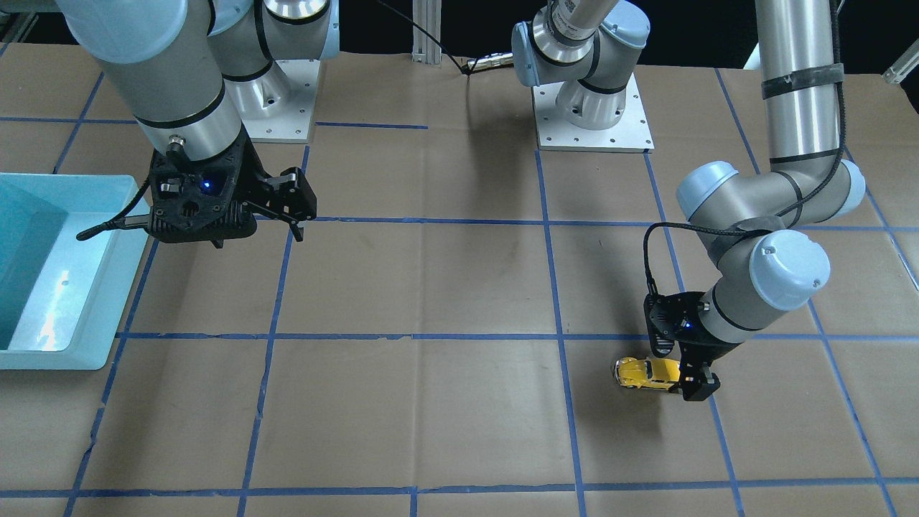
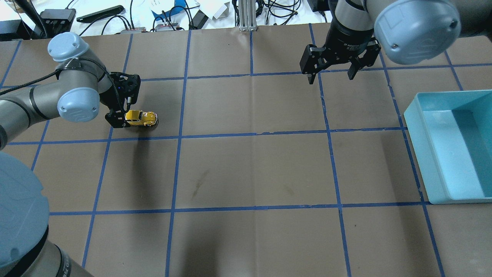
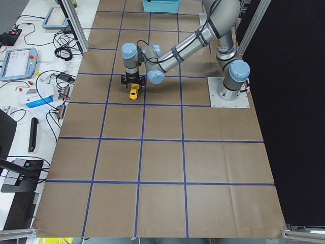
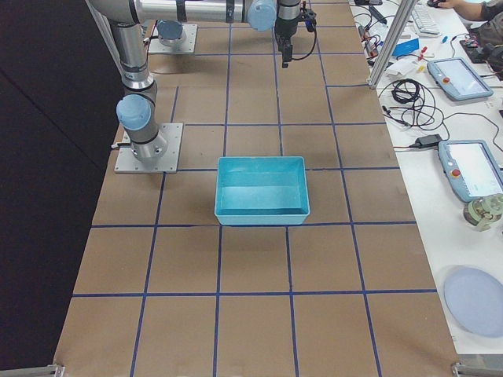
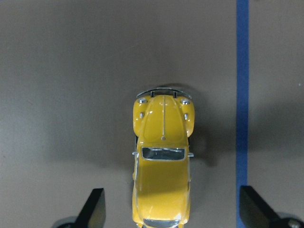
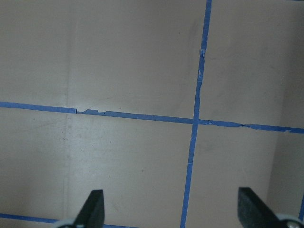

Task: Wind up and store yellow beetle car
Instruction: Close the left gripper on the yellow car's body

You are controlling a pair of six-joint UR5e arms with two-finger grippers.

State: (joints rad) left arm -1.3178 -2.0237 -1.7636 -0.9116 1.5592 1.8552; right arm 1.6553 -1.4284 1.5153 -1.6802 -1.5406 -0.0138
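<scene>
near the surface's (image 2: 238, 173) left edge, wide left fingers (image 5: 95, 211) flank the yellow car (image 5: 162, 161); an uneven squeeze could roll it away.

Small rounded yellow beetle car (image 2: 141, 117) stands on its wheels on the brown paper table with blue tape grid (image 2: 250, 169), far-left square; black two-finger left gripper (image 2: 123, 112) sits low at the car's left end, contact unclear from here; black right gripper (image 2: 331, 73) hangs over the far right, jaws spread; light blue plastic bin (image 2: 423, 161) at right edge.
</scene>
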